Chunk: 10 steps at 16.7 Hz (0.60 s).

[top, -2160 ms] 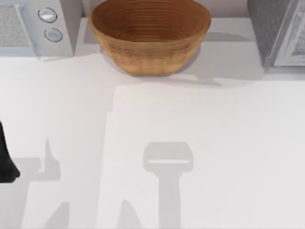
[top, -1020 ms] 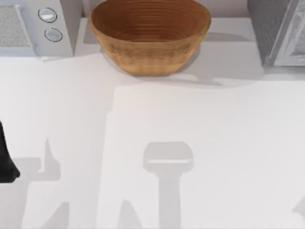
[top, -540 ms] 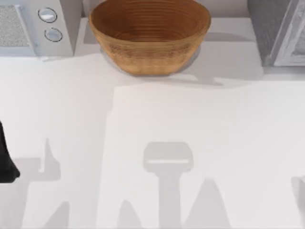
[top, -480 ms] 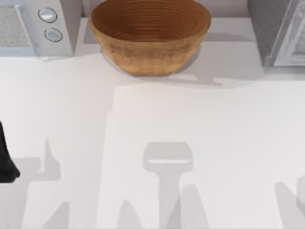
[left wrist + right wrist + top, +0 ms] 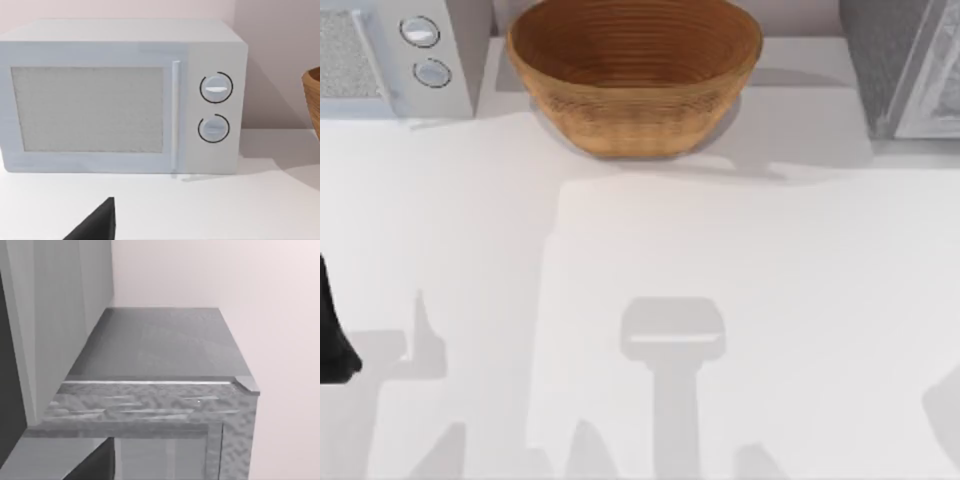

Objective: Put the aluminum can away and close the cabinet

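Observation:
The aluminum can is out of view. The grey cabinet (image 5: pixel 895 70) stands at the table's back right corner. The right wrist view looks at the cabinet's top (image 5: pixel 160 345) from close up, with a glass-fronted panel below it; I cannot tell whether the door is open. A dark fingertip (image 5: pixel 97 467) of my right gripper pokes into that view. My left arm (image 5: pixel 335 330) is parked at the table's left edge, and one dark fingertip (image 5: pixel 97 225) of its gripper shows in the left wrist view.
A large wicker bowl (image 5: pixel 635 75) sits at the back centre. A white microwave (image 5: pixel 390 55) with two dials stands at the back left, door shut (image 5: pixel 90 110). Arm shadows lie on the white table (image 5: pixel 720 250).
The shadows at the table's front right have shifted back and forth, so the right arm is moving outside the top view. The bowl and the left arm have not moved.

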Available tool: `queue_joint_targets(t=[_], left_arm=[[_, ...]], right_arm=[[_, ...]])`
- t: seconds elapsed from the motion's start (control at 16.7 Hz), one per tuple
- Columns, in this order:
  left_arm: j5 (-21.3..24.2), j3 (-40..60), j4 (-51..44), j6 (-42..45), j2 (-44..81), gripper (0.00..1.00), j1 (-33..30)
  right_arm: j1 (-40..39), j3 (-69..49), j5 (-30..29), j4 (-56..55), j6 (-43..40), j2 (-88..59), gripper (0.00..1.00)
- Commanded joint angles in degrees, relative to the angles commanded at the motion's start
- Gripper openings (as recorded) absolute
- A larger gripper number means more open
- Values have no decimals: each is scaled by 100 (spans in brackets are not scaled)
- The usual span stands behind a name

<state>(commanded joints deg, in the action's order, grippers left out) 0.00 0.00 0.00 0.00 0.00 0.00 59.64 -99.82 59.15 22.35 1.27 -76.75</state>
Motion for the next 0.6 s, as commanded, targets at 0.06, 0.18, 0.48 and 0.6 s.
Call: queue_joint_targets(t=[0.06, 0.18, 0.48, 0.6], left_arm=[[0, 0, 0, 0, 0, 100, 0], [0, 0, 0, 0, 0, 100, 0], [0, 0, 0, 0, 0, 100, 0], [0, 0, 0, 0, 0, 100, 0]], right_arm=[[0, 0, 0, 0, 0, 0, 100], [-25, -1, 2, -17, 1, -15, 100], [-610, 6, -582, 3, 1, 2, 100], [-1197, 13, -1168, 24, 1, 19, 100]])
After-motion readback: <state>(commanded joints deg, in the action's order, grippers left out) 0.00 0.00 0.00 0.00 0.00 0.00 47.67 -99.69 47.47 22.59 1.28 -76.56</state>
